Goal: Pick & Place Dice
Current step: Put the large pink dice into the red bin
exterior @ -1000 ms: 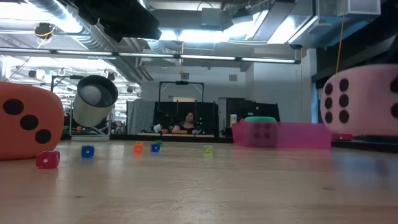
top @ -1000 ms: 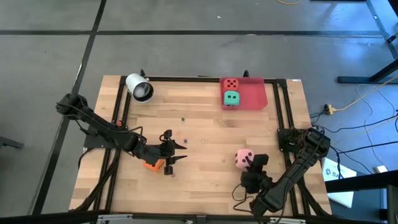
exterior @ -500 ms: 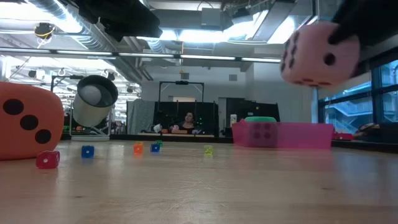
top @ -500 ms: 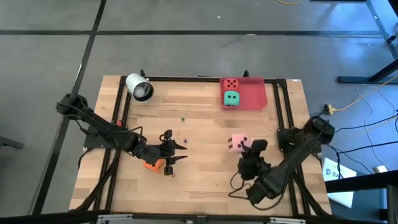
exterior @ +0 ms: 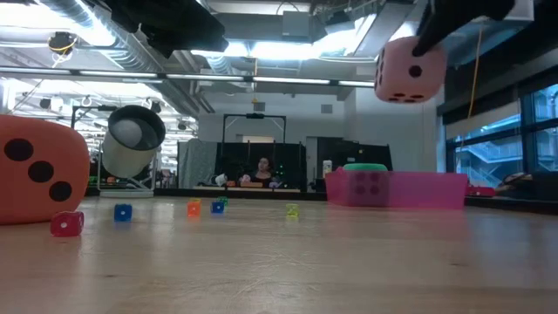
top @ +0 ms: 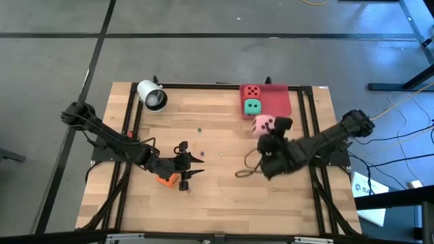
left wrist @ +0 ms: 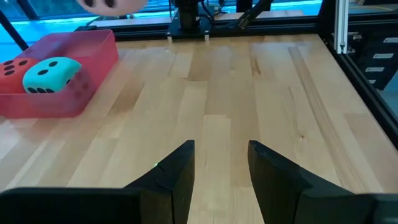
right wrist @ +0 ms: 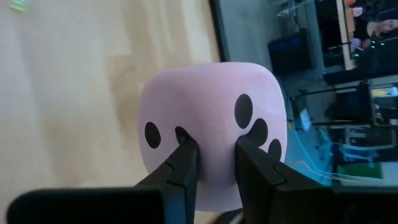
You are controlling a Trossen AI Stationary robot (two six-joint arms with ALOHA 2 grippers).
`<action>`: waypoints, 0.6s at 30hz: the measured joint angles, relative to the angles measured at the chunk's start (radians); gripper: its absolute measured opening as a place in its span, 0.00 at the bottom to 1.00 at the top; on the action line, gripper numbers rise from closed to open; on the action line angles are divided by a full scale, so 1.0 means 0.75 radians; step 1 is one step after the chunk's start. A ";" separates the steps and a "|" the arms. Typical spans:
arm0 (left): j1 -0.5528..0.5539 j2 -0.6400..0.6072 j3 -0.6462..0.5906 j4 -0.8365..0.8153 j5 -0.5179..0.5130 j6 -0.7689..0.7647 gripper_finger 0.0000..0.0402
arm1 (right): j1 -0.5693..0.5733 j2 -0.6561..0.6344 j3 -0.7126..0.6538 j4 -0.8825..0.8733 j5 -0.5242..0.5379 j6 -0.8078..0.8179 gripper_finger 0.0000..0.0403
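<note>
on the left of the desk (top: 224, 176) nothing has moved: the left claw (top: 184, 167) stays high over the wood with its fingers (left wrist: 177, 177) parted and nothing between them, and the orange die (top: 167, 179) lies well below it, partly covered by the arm from above, so they do not touch. the change is all on the right. a second ago the pink die (top: 262, 125) sat near the front right of the desk; now the right claw (top: 270, 129) has carried it up and across, so it hangs in the air just short of the near edge of the red tray (top: 279, 102), where the red die (top: 252, 91) and the green die (top: 252, 106) already rest. the right wrist view shows the two fingers (right wrist: 180, 165) narrowed and pinching into the soft pink face, so the die is firmly held. i judge this as the carry nearly finished, with the release over the tray next, and the orange die the last one left out. some tiny coloured cubes (exterior: 123, 212) are scattered mid-desk, too small to read. a white cylinder (top: 152, 95) lies at the far left corner. in the low view the orange die is cut off by the edge, the right claw is mostly out of frame above the pink die, and the tray's contents are only dimly seen through its wall.
</note>
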 joint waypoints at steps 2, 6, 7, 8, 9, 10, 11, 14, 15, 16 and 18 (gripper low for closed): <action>0.000 0.000 0.000 0.000 -0.003 0.000 0.36 | -0.076 -0.020 0.000 0.000 0.014 -0.088 0.18; 0.000 0.000 0.000 0.000 -0.026 0.001 0.36 | -0.242 -0.032 0.000 0.026 0.043 -0.266 0.18; 0.000 0.000 0.000 0.000 -0.032 0.007 0.36 | -0.282 -0.032 0.000 0.044 0.053 -0.313 0.18; 0.001 0.000 0.000 0.000 -0.036 0.014 0.36 | -0.323 -0.032 0.000 0.072 0.061 -0.372 0.17; 0.001 0.000 0.000 0.000 -0.038 0.021 0.36 | -0.362 -0.032 0.000 0.113 0.061 -0.430 0.15; 0.001 0.000 0.000 0.000 -0.042 0.021 0.36 | -0.397 -0.032 0.000 0.161 0.059 -0.489 0.12; 0.001 0.000 0.000 0.000 -0.052 0.021 0.36 | -0.431 -0.032 0.000 0.210 0.053 -0.546 0.12; 0.001 0.000 0.000 0.000 -0.071 0.029 0.36 | -0.545 -0.032 0.000 0.369 0.026 -0.727 0.12; 0.001 0.000 0.000 0.000 -0.073 0.035 0.36 | -0.582 -0.032 0.000 0.428 -0.005 -0.786 0.12; 0.001 0.000 0.000 0.000 -0.073 0.041 0.36 | -0.621 -0.032 0.000 0.486 -0.050 -0.843 0.12; 0.000 0.000 0.000 0.000 -0.073 0.047 0.36 | -0.703 -0.032 0.000 0.572 -0.130 -0.938 0.11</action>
